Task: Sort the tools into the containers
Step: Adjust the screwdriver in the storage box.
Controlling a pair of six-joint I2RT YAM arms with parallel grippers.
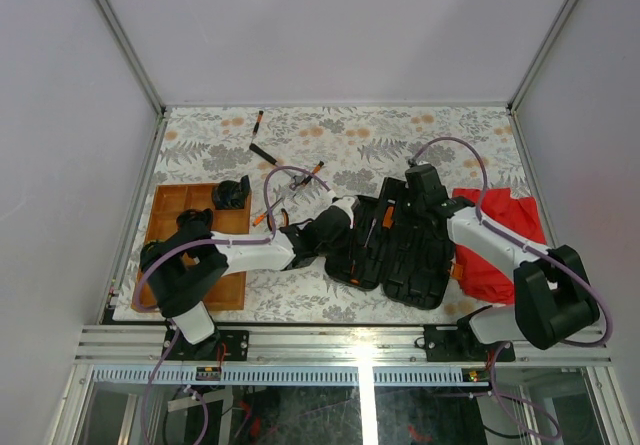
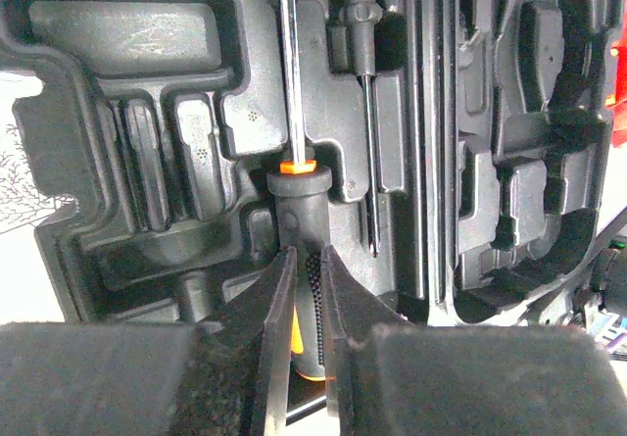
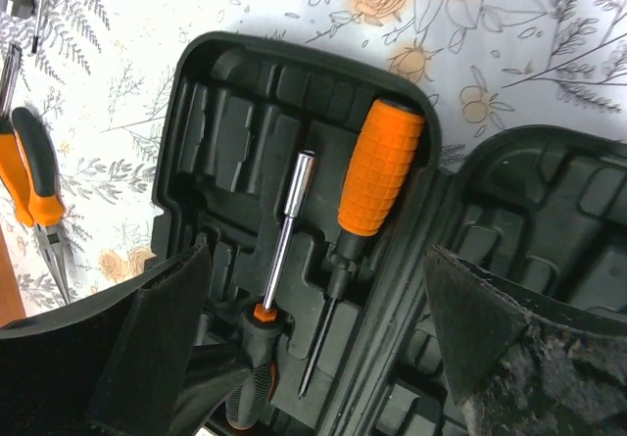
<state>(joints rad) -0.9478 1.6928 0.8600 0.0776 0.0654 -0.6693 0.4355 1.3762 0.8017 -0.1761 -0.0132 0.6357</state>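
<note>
Nut driver (image 2: pixel 294 196), handle beside closed left tool (image 2: pixel 307 260), lies shaft-forward along its case (image 2: pixel 147 44) slot; right tool (image 3: pixel 313 333) hangs spread wide.

A tabletop (image 1: pixel 400 130) covered in a white floral print, with grey leaf sprays and pale orange roses, fills the scene. A crumpled red cloth (image 1: pixel 505 235) lies at its right side, reaching the right edge. Plain pale walls (image 1: pixel 60 115) stand left, far and right. A metal rail (image 1: pixel 330 343) runs along the near edge.

Open black case (image 1: pixel 415 260) holds orange screwdriver (image 3: pixel 380 167) and, seemingly, nut driver (image 3: pixel 289 216).
</note>
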